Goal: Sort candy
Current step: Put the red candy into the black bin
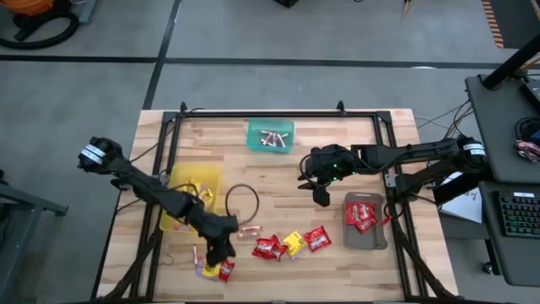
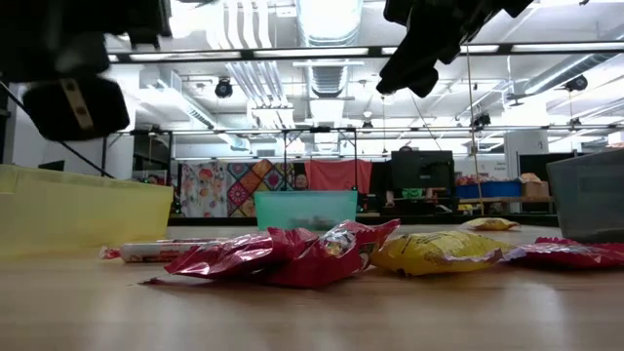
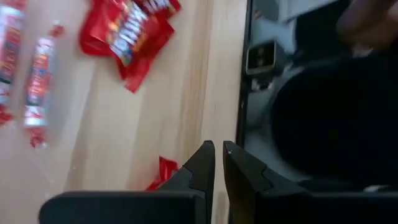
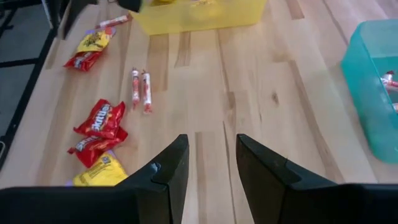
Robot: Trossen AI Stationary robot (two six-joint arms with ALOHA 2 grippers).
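Mostly, the shiny red and yellow wrapped candy (image 1: 291, 245) lies loose on the wooden table (image 1: 278, 173) at lower centre of the high view, with more in the green plastic tray (image 1: 271, 137), yellow tray (image 1: 176, 201) and grey tray (image 1: 365, 239). Low at the frame's left, the left gripper (image 1: 218, 257) hovers closed and empty beside a red packet (image 1: 226, 270). Right of centre, the right gripper (image 1: 321, 194) hangs with fingers parted, holding nothing.

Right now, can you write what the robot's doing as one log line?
left gripper: shut, empty, low over loose candy | right gripper: open, empty, mid-table | grey tray: red packets
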